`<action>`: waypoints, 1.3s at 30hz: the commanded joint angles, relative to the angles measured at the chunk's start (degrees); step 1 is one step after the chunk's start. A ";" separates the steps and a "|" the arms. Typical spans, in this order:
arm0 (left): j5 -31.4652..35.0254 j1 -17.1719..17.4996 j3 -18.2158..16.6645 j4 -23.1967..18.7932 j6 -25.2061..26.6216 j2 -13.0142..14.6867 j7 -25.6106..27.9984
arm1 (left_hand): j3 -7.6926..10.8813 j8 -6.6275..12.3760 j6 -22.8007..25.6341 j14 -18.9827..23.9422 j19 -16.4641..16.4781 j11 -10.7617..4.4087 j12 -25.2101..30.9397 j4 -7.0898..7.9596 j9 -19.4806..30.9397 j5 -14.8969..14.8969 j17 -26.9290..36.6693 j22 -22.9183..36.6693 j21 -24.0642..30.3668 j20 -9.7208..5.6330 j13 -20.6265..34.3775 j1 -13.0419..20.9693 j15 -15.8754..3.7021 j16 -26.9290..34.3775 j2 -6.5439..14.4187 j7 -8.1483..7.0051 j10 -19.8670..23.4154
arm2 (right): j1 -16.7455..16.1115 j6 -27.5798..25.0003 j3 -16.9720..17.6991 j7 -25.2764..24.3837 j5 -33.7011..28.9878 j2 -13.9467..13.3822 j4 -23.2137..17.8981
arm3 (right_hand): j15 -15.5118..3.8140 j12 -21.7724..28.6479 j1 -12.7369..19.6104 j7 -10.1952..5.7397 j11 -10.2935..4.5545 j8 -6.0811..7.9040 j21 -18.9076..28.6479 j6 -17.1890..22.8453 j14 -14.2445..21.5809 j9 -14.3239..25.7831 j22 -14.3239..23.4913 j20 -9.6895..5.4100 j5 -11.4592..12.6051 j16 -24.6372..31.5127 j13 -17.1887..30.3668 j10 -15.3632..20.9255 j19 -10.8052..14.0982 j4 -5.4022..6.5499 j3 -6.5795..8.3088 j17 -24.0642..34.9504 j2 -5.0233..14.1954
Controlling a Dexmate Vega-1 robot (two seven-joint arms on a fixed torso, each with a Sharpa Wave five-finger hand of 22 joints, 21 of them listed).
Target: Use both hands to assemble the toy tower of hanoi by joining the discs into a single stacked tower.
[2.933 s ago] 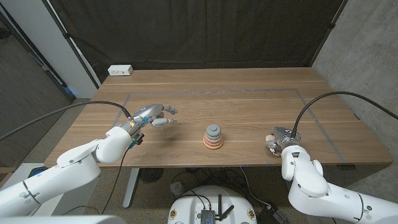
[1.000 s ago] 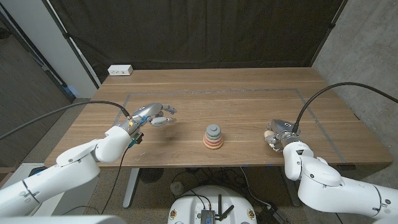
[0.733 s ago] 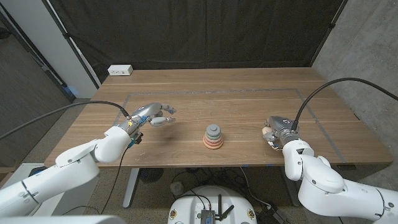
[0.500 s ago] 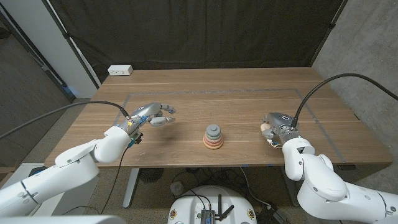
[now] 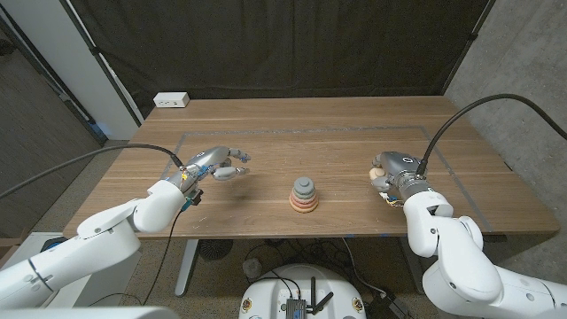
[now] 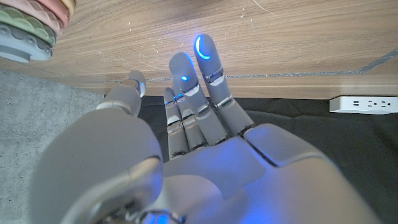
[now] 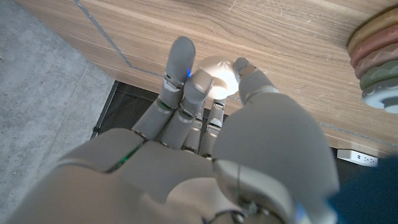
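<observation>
- Pale cream, the last disc (image 7: 216, 78) sits pinched between thumb and fingers of the right hand (image 5: 392, 174), right of centre in the head view, apparently carried toward the tower.
- The left hand (image 5: 218, 166), left of centre, hovers with fingers loosely spread and nothing in them, seemingly waiting.
- The stacked tower (image 5: 304, 195), pink and orange discs under green and grey, stands between the hands at centre, well apart from both.
- The wooden table (image 5: 337, 133) carries a taped rectangle; a white power strip (image 5: 171, 100) lies at its upper-left corner before a black curtain (image 5: 283, 44).
</observation>
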 commanded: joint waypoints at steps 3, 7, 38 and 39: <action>0.13 0.59 -0.65 0.33 -0.32 -0.20 0.07 | 0.62 -0.33 0.42 0.04 0.28 -0.14 -0.23 -0.06 0.12 -0.16 0.22 0.25 0.35 -5.73 0.19 0.63 -2.14 0.67 -0.05 -0.02 0.33 | -4.48 8.54 6.64 -1.65 3.19 0.02 -2.30 | -0.13 0.22 0.77 -0.08 -5.73 0.24 -0.22 0.76 -0.24 0.18 -0.05 -2.37 0.29 0.09 1.73 6.40 0.70 0.07 0.27 -0.10 0.54; 0.17 0.84 -1.02 0.39 -0.27 -0.24 0.19 | 0.69 -0.40 0.30 -0.10 0.23 -0.09 -0.23 -0.04 0.14 -0.17 0.04 0.25 0.40 -5.74 0.22 0.63 -2.14 0.57 -0.08 -0.12 0.42 | -4.46 11.23 7.32 -1.28 2.95 0.08 -2.18 | -0.14 0.15 0.80 -0.33 -5.82 0.23 -0.23 0.84 0.05 0.17 -0.05 -2.37 0.30 0.43 1.79 6.47 0.86 0.03 0.24 0.12 0.46; 1.59 1.27 -1.92 -0.24 0.22 -1.18 0.40 | 1.22 -0.42 0.48 -0.17 0.04 -0.14 -0.36 -0.03 0.25 -0.20 -0.12 0.25 0.78 -5.75 0.40 0.68 -2.14 0.89 -0.16 -0.03 0.58 | -5.97 34.65 17.72 3.41 7.06 4.56 -0.17 | -0.08 -0.51 1.10 -0.33 -5.87 0.01 -0.49 1.00 0.47 0.13 -0.08 -2.36 0.40 1.57 2.02 6.64 1.50 -0.02 0.28 0.30 0.30; 1.43 1.30 -1.96 -0.22 0.12 -1.27 0.35 | 1.24 -0.43 0.47 -0.06 0.06 -0.11 -0.37 -0.04 0.25 -0.20 0.00 0.25 0.80 -5.75 0.42 0.70 -2.14 1.01 -0.16 -0.04 0.55 | -5.95 35.16 17.91 3.52 7.07 4.66 -0.13 | -0.08 -0.52 1.10 -0.34 -5.84 0.00 -0.50 1.02 0.49 0.13 -0.08 -2.36 0.41 1.61 2.01 6.70 1.51 -0.01 0.29 0.32 0.30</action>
